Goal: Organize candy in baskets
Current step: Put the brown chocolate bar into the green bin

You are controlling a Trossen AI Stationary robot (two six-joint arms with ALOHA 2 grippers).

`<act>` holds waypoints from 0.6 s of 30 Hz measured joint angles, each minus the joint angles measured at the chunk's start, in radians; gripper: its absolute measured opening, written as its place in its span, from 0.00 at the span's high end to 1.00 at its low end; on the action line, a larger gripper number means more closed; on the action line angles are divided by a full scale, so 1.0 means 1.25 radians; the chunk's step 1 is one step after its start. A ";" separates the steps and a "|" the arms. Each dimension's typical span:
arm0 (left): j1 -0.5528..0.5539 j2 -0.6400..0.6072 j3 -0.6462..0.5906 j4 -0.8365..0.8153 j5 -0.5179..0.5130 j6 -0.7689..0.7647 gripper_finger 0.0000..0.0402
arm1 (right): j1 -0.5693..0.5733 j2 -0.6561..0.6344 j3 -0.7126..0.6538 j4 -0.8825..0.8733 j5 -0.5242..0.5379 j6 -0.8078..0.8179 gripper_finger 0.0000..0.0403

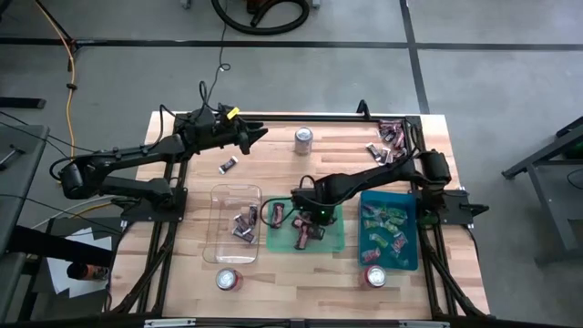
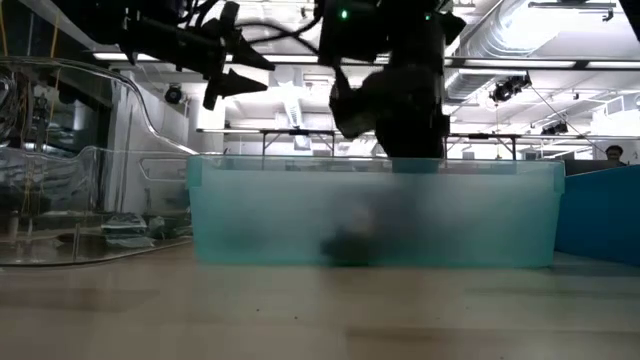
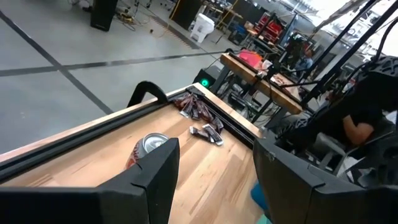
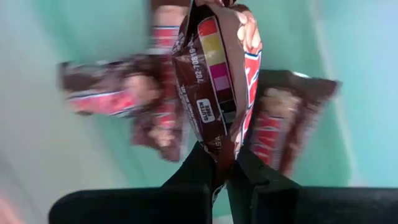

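Note:
My right gripper [image 4: 225, 165] points down inside the translucent green basket [image 1: 276, 244], shut on a maroon-brown candy [image 4: 214, 74]. Several candies of the same kind [image 4: 106, 93] lie on that basket's floor under it. The clear basket [image 1: 219, 239] to the left holds a few dark candies [image 1: 244, 223]. The teal-blue basket [image 1: 412, 244] to the right holds green and pink ones [image 1: 384, 219]. My left gripper [image 1: 260, 135] hangs open and about level above the table's far left part, with nothing between its fingers [image 3: 155, 174]. My right gripper pinches one end of the candy's wrapper [image 4: 222, 149] between its two fingers [image 4: 199, 165]. The fingers come from above, pointing down. The candy hangs lengthwise below them, over the candies in the green basket; whether it touches them I cannot tell.
A drink can [image 1: 303, 139] stands at the far middle and two more cans [image 1: 228, 279] [image 1: 375, 276] stand near the front edge. Loose candies lie at the far right corner [image 1: 390, 135] and one at the far left [image 1: 228, 165]. A black frame [image 1: 310, 117] borders the table.

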 joint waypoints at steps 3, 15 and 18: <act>0.000 0.000 0.000 -0.002 0.000 0.000 0.52 | -0.010 0.007 0.000 -0.010 0.001 0.058 0.98; 0.000 0.000 0.000 -0.007 0.000 0.014 0.52 | 0.008 0.042 0.000 0.006 -0.098 0.016 0.98; 0.000 0.000 0.000 -0.021 0.000 0.014 0.52 | 0.007 0.067 0.002 -0.001 -0.059 0.103 0.98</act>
